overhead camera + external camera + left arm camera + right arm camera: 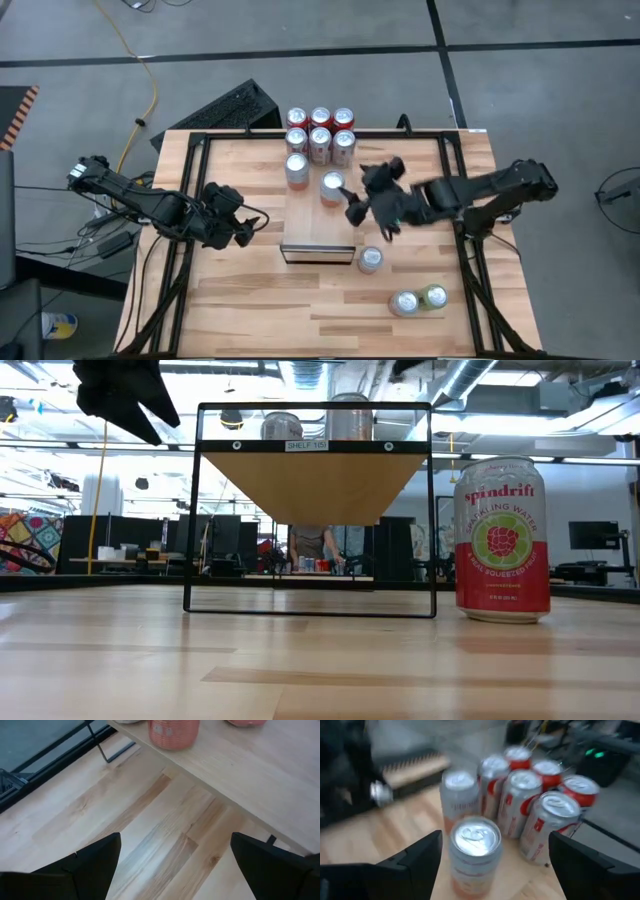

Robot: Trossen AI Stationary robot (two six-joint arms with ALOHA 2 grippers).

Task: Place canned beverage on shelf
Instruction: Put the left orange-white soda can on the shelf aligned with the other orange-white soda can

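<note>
likely the can (474, 851) right in front of the right gripper (372, 216) is full, so i judge it fairly heavy for its size, stiff while sealed, with thin smooth walls that could slip or dent under a hard squeeze; the mid-body, across its width, looks the best place to take hold. that can stands on the shelf (305, 225), around the middle of its length, and the right gripper hovers just beside it with its fingers spread wide and nothing between them. a 2nd can (297, 169) stands beside it on the shelf, so little room is left there and a careless sweep could tip either one. on the shelf's far end a cluster of 6 red-and-white cans (320, 129) stands packed together. on the tabletop (230, 300) a raspberry can (502, 540) stands just off the shelf's near corner, and 2 more cans (418, 299) stand close together nearer the front edge, well apart from the shelf. the left gripper (243, 228) waits off the shelf's left side, well above the tabletop, fingers wide and empty. a person shows far off in the room behind the table
</note>
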